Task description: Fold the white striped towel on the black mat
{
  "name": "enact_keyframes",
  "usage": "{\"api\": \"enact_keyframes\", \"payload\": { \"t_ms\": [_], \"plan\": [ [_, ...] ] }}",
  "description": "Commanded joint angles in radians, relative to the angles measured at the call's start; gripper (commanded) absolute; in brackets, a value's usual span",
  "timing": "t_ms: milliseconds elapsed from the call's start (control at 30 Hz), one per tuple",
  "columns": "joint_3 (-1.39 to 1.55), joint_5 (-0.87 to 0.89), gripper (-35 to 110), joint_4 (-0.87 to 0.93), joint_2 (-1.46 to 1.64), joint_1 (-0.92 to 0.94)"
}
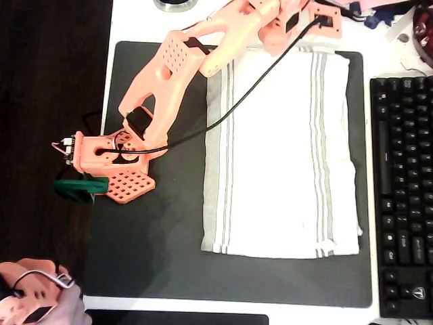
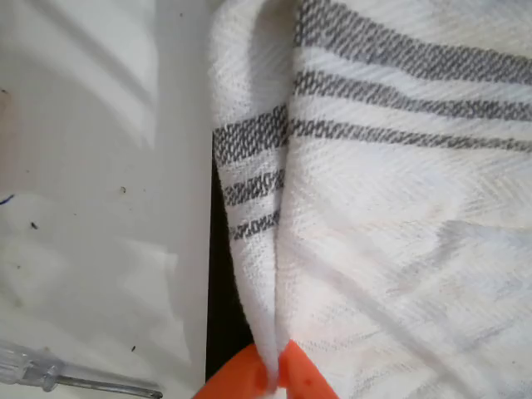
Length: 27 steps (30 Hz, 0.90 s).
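Observation:
In the wrist view my gripper's [image 2: 274,381] orange fingertips [image 2: 303,378] are pressed together on a raised fold of the white striped towel [image 2: 391,208], whose grey stripes run across the top. In the overhead view the towel [image 1: 281,156] lies flat on the right half of the black mat [image 1: 155,230], its top edge under the arm's gripper. There my pink base [image 1: 101,186], with a green clamp on it, stands at the mat's left edge, apart from the towel. The overhead view does not show how wide the gripper's jaws stand.
A black keyboard [image 1: 406,196] lies along the mat's right side. White table [image 2: 91,208] borders the mat, and a clear-handled screwdriver [image 2: 50,374] lies on it. A dark floor [image 1: 47,88] drops off at the left.

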Motion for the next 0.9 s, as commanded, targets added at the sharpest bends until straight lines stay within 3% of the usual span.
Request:
{"api": "enact_keyframes", "payload": {
  "t_ms": [0,467,867],
  "plan": [
    [-0.037,0.003,0,0.014,0.084,-0.011],
    [-0.044,-0.018,0,0.279,0.385,0.137],
    [0.388,-0.144,0,0.291,0.816,0.477]
  ]
}}
